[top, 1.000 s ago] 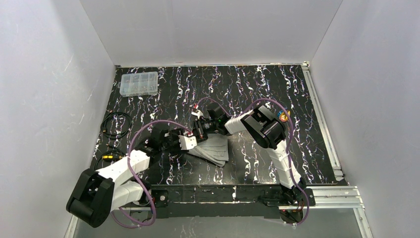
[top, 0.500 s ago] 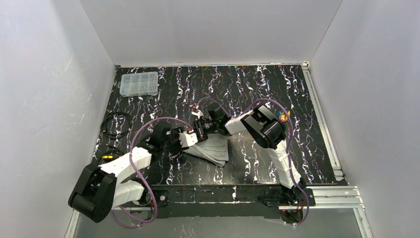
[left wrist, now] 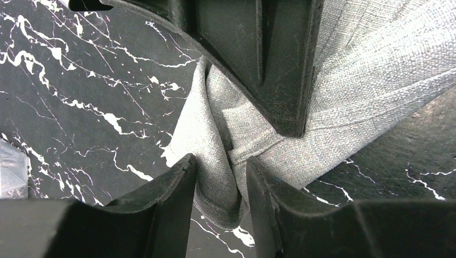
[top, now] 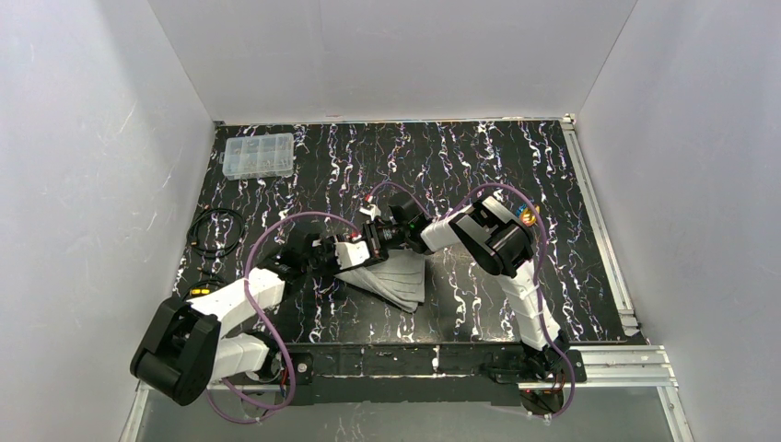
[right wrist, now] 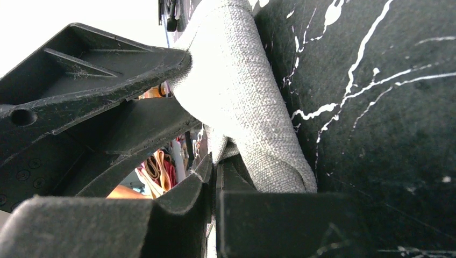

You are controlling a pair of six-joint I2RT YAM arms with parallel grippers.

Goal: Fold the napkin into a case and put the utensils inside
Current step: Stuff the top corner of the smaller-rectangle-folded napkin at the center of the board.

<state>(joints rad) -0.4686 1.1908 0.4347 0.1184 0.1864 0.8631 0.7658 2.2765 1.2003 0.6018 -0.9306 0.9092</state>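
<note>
The napkin (top: 394, 278) is a light-grey cloth lying folded in layers at the middle of the black marbled table. Both grippers meet at its upper left corner. My left gripper (top: 347, 256) reaches in from the left. In the left wrist view a bunched fold of the napkin (left wrist: 218, 177) fills the gap of the left gripper (left wrist: 221, 164) and touches both fingers. My right gripper (top: 367, 243) comes from the right; the right gripper (right wrist: 215, 161) is shut on a thin edge of the napkin (right wrist: 242, 102), lifted off the table. The utensils are out of view.
A clear plastic compartment box (top: 259, 155) stands at the back left corner. A coil of black cable (top: 216, 230) lies by the left wall. White walls close in three sides, and a metal rail (top: 599, 230) runs along the right edge.
My left arm has reached further right to the napkin's corner and its jaws have narrowed round the fold. The right gripper has kept its pinch in place.
</note>
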